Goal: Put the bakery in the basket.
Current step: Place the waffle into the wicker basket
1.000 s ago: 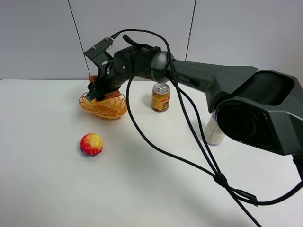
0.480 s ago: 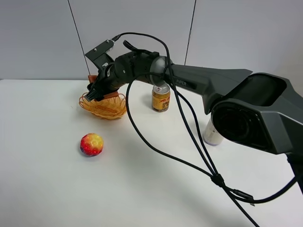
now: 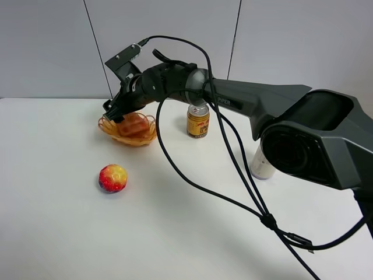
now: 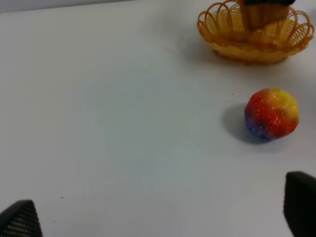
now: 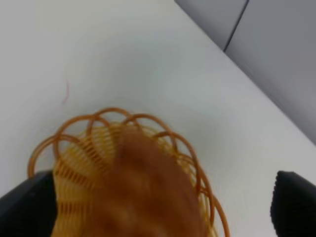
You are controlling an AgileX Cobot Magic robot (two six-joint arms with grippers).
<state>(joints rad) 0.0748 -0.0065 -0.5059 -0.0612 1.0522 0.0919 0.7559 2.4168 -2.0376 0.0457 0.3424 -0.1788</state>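
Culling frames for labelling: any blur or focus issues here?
Right wrist: waffle badly smeared, grid unreadable; basket rim sharper. Left wrist: mildly soft, ball casts a soft shadow. Exterior high: sharp, even light, no glare.

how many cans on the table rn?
2. A gold can stands just right of the basket. A pale can stands farther right, partly hidden behind the right arm. That arm could be hiding more.

From my remote station I see the white bench (image 3: 70,233) carrying a wicker basket (image 3: 131,140) at the back, a gold can (image 3: 198,121) beside it, a red-yellow ball (image 3: 113,178) nearer, and a pale can (image 3: 262,166), half hidden.
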